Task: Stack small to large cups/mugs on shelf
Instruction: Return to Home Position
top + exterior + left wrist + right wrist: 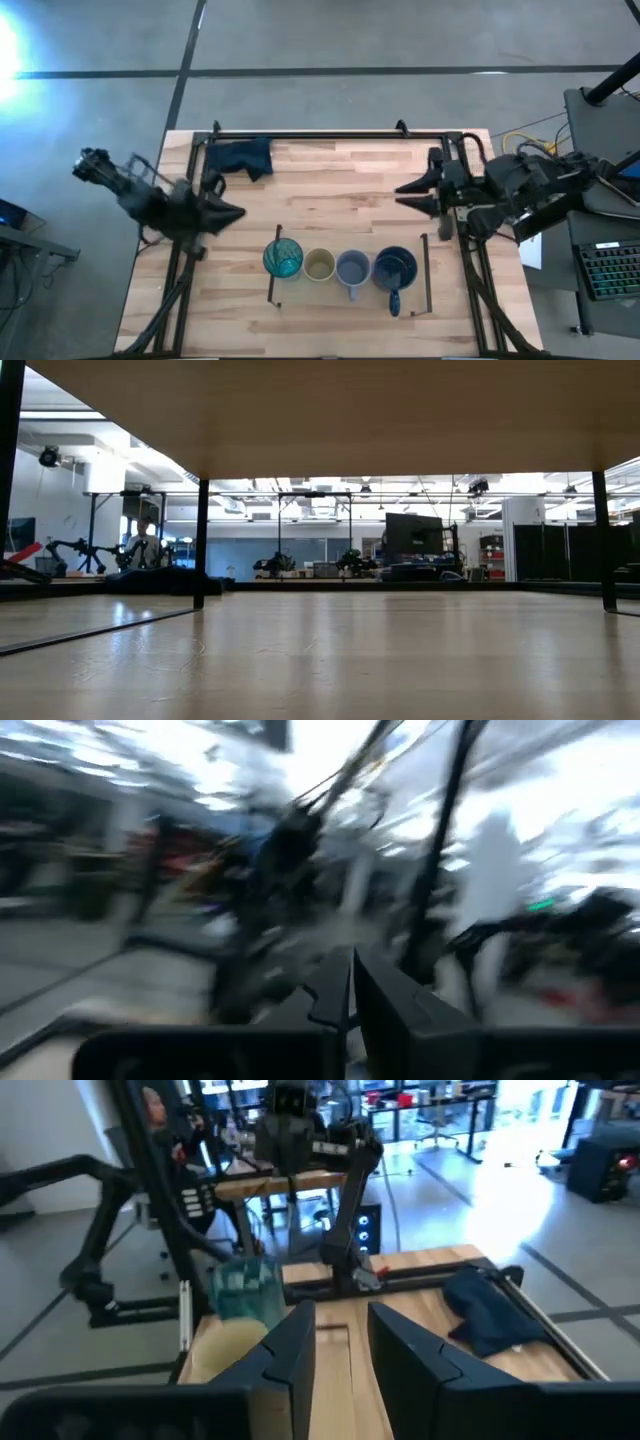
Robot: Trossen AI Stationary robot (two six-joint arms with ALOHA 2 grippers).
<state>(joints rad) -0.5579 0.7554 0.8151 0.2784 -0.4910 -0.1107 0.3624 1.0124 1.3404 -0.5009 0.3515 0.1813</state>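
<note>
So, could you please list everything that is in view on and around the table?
Teal tumbler: one, see-through, on the shelf, row's end nearest the left arm.
Olive-tan cup: one, second in the row.
Lavender-grey mug: one, handled, third.
Dark blue mug: one, handled, row's end nearest the right arm.
Shelf: one, light wood, black end rails, on the table.
Cloth: one, dark blue, at the table's far edge from the shelf.
Table: one, light wood.
People: two, off in the room.
Left gripper: dark, shut, over the table's left side.
Right gripper: dark, open, over its right side.
</note>
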